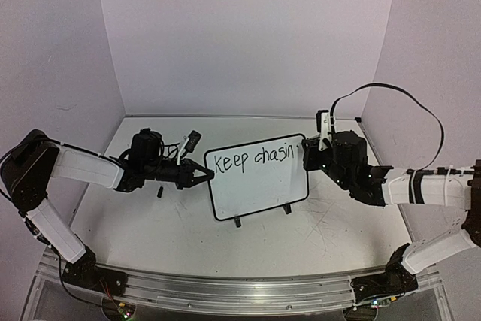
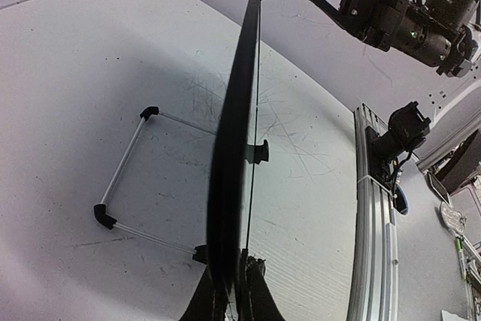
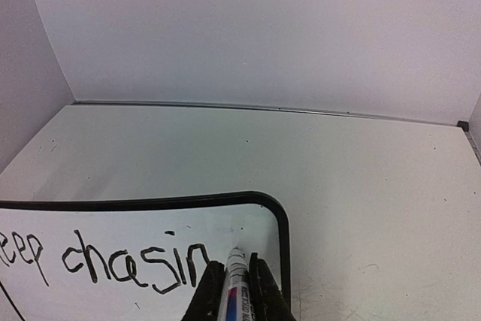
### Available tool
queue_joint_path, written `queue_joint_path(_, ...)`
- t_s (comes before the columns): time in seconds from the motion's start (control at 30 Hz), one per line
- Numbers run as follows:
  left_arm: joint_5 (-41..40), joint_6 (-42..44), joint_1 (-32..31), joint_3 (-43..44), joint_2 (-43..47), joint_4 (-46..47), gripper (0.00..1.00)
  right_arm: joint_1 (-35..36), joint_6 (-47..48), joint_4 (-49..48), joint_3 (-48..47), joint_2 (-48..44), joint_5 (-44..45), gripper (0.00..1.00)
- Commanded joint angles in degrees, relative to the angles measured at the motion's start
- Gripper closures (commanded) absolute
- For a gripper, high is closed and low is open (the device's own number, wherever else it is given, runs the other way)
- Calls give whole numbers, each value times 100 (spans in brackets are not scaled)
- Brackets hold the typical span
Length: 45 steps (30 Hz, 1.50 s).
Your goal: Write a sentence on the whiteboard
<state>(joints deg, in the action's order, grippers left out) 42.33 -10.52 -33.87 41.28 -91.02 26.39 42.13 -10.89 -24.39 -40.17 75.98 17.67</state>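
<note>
Whiteboard (image 1: 259,186): standing at middle of desk (image 1: 150,223).
Left jaws: clenched on its left edge.
Right jaws: grasping marker (image 3: 236,280), tip at board's top right.
Sentence (image 1: 255,158): "Keep chasin" done; last word unfinished, remainder judged outstanding.

Setting: robotics lab test cell. Evidence: plain white enclosure walls (image 1: 248,35) on three sides, scuffed white counter (image 1: 150,231), aluminium mounting rail (image 1: 240,291) carrying two bolted arm bases (image 1: 86,268).

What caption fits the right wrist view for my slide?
Right fingers grip the marker at the whiteboard, just past the lettering "chasin".
</note>
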Motion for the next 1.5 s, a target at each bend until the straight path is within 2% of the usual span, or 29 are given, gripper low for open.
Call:
queue_joint_path(0.0,-487,358,47,91,116,-110,100,-21,10,-205,-233,79,-112,100)
queue_joint_path(0.7,-491,357,47,132,91,-114,100,-20,-246,216,115,-31,-360,100)
queue_joint_path(1.23,-487,338,47,145,87,-118,100,-20,-172,260,60,-166,284,100)
queue_joint_path(1.47,-464,339,47,157,61,-127,100,-19,-80,4,-98,-78,253,100)
